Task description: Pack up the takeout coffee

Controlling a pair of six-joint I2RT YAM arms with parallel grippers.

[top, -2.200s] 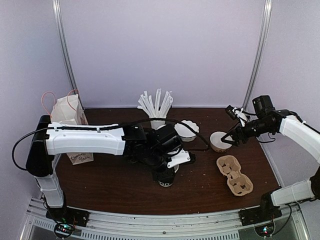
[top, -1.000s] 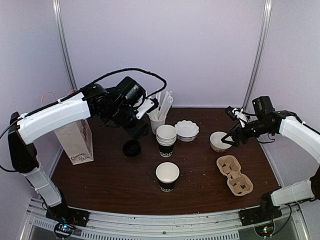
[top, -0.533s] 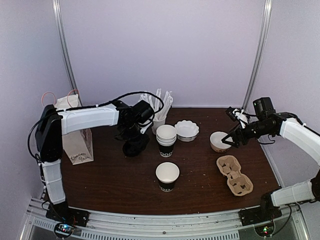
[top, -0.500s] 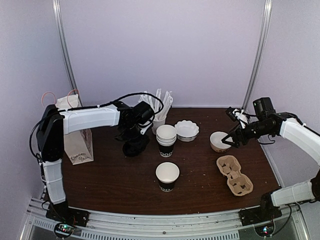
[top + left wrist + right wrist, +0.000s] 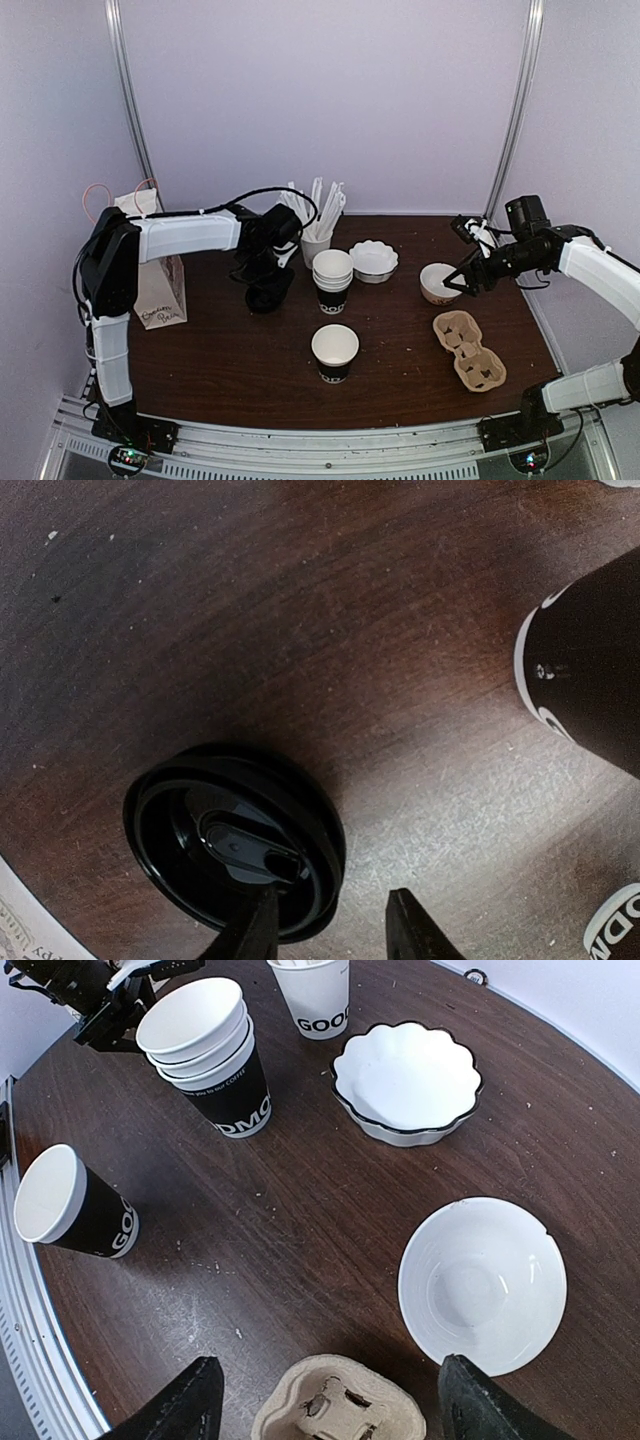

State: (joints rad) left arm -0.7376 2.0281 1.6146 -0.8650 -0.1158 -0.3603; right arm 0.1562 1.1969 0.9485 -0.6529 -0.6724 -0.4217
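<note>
The takeout coffee cup (image 5: 334, 353), black with white lettering, stands open at the front middle with no lid on; it also shows in the right wrist view (image 5: 70, 1205). Its black plastic lid (image 5: 266, 299) lies flat on the table, left of the stacked cups. My left gripper (image 5: 262, 284) is low over the lid. In the left wrist view the left gripper (image 5: 330, 935) is open, one finger over the lid (image 5: 232, 840) and the other outside its rim. My right gripper (image 5: 335, 1410) is open wide and empty, above the cup carrier (image 5: 340, 1400).
Stacked cups (image 5: 332, 278) stand mid-table, a cup of straws (image 5: 314, 228) and a scalloped bowl (image 5: 373, 259) behind them. A small cream bowl (image 5: 436, 284) and the pulp cup carrier (image 5: 468, 350) are at the right. A white paper bag (image 5: 150, 262) stands at the left edge.
My left arm left the cup at the front, swung up and back, then came down over the lid at the left. The right arm has not moved.
</note>
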